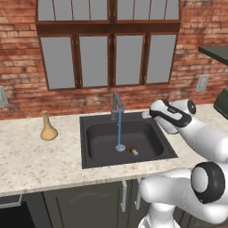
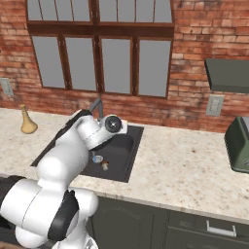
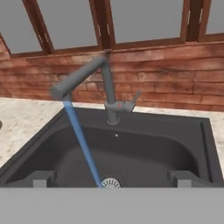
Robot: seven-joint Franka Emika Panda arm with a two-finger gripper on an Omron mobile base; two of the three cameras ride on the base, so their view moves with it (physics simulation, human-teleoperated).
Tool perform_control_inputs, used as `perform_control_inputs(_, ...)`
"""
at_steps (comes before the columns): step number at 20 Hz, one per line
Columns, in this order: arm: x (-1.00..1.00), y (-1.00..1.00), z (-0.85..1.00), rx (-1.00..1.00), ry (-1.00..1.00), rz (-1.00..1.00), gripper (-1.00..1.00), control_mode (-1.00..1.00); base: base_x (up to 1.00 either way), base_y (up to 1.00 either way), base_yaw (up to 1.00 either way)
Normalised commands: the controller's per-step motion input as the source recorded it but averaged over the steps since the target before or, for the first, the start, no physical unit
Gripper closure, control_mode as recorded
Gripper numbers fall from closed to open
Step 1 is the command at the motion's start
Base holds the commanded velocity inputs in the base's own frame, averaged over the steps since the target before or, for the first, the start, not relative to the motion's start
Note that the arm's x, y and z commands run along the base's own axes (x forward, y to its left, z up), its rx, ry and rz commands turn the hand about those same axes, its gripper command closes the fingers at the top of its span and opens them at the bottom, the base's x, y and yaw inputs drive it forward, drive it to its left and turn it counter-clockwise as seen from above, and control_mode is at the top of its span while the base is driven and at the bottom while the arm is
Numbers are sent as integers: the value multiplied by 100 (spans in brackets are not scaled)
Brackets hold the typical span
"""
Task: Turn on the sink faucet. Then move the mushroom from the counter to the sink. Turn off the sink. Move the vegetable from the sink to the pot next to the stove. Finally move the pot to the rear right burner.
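Water is running: a blue stream falls from the faucet [image 3: 105, 83] spout to the drain [image 3: 110, 182] of the sink [image 1: 156, 151]. The mushroom [image 1: 133, 151] already lies on the basin floor, just beside the drain, apart from the stream's landing spot. So steps one and two look done; the step in hand reads as turning the water off.

The gripper [image 3: 113, 178] hangs above the right part of the basin, facing the faucet at the back rim. Its two finger tips [image 3: 41, 178] stand wide apart at the bottom of the hand view, as far open as they go, with nothing between them and touching nothing. In the left base view the hand [image 1: 167, 115] sits over the sink's right rim, near the faucet but not at it.

The next move, as a judgement: reach forward to the small lever [image 3: 131, 100] sticking out to the right of the faucet base and push it back to its off position. The lever is short and thin, so the approach needs one finger square on it; a glancing contact could swing the spout instead of the lever.

The mushroom stays untouched until the stream stops. A tan vase [image 1: 48, 128] stands on the counter [image 1: 40, 156] well left of the sink, out of the way.
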Motion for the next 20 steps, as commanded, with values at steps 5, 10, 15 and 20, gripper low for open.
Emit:
perform_control_inputs(5,22,-5,-7,5,0,0,-100,-100,0,0,0)
perform_control_inputs(10,51,0,-18,1,-10,6,-100,-100,0,0,0)
perform_control_inputs(15,45,-5,-25,0,-17,16,-100,-100,0,0,0)
perform_control_inputs(20,44,-7,-33,0,-20,18,-100,-100,0,0,0)
